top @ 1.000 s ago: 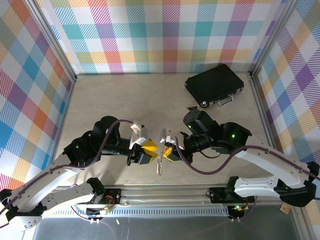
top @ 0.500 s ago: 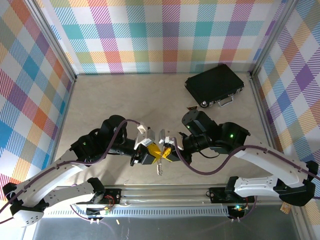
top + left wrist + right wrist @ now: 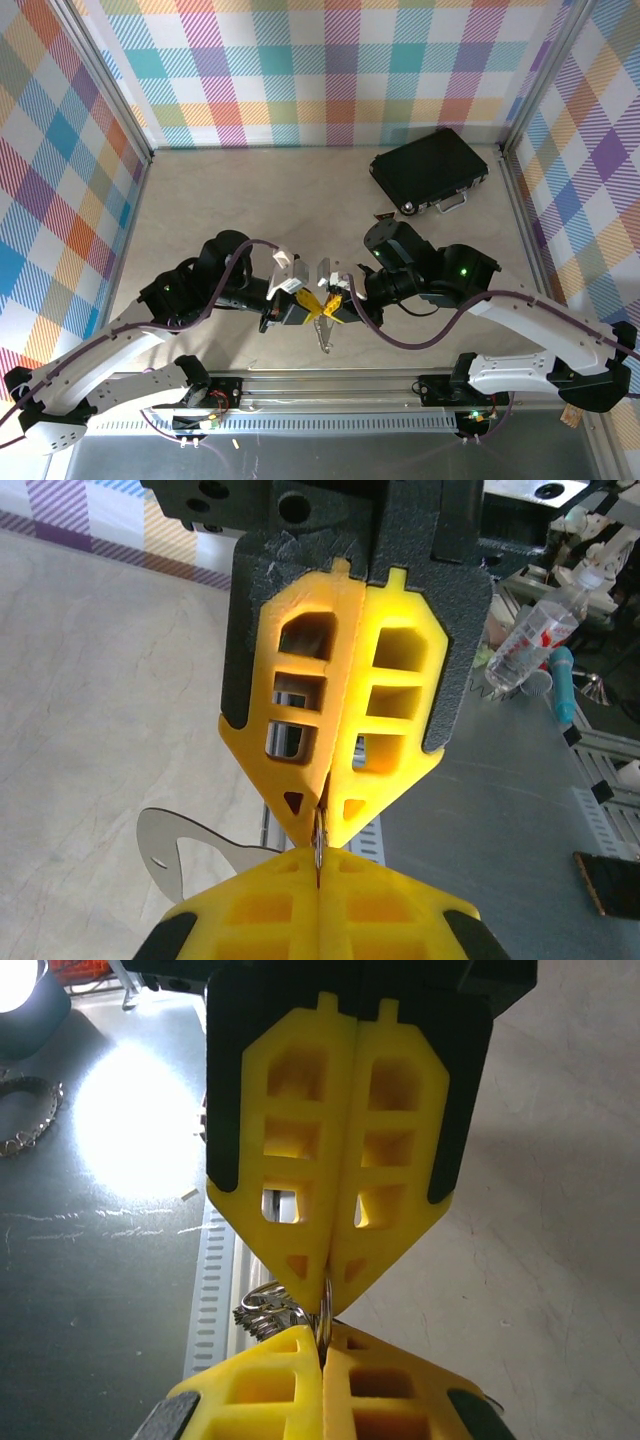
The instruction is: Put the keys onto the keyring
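Nearest us, the keys hang in a small bunch just below where the two arms meet, over the near strip of the table; they do not touch it. Just beyond them the left gripper and the right gripper stand tip to tip, the yellow jaws of each pressed fully together. Both pinch the thin wire of the keyring, which runs from one to the other. Farther back on the right lies a small card, and beyond it the black case near the back corner.
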You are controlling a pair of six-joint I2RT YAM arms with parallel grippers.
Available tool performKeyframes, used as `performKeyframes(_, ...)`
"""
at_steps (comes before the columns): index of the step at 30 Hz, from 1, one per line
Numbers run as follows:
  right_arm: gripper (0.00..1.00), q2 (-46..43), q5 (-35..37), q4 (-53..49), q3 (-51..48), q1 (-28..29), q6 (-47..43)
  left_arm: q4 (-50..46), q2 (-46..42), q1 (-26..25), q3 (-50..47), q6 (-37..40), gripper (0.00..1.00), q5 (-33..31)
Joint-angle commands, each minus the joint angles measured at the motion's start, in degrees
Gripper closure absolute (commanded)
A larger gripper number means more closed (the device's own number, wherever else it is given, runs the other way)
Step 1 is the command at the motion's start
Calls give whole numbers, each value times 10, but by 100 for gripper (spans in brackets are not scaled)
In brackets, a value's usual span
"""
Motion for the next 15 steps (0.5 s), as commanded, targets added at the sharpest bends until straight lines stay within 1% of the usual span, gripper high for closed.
performKeyframes(1,93,-21,2,64,-21,9,20,97,-30,-5,-19,-41,100,18)
performKeyframes(2,88,-32,6,82,-32,8,30,111,-38,-5,-29,-52,100,18)
performKeyframes(4,81,-56,10,121,-57,8,48,170,-51,-5,-46,-71,100,18)
performKeyframes(7,75,-90,9,185,-94,8,78,214,-66,-6,-67,-86,100,11)
performKeyframes(8,72,-100,7,210,-107,8,89,240,-73,-6,-76,-92,100,8)
performKeyframes(11,68,-124,10,264,-139,9,125,308,-88,-6,-107,-115,100,6)
performKeyframes(15,62,-150,11,316,-171,8,151,384,-95,-6,-137,-146,100,10)
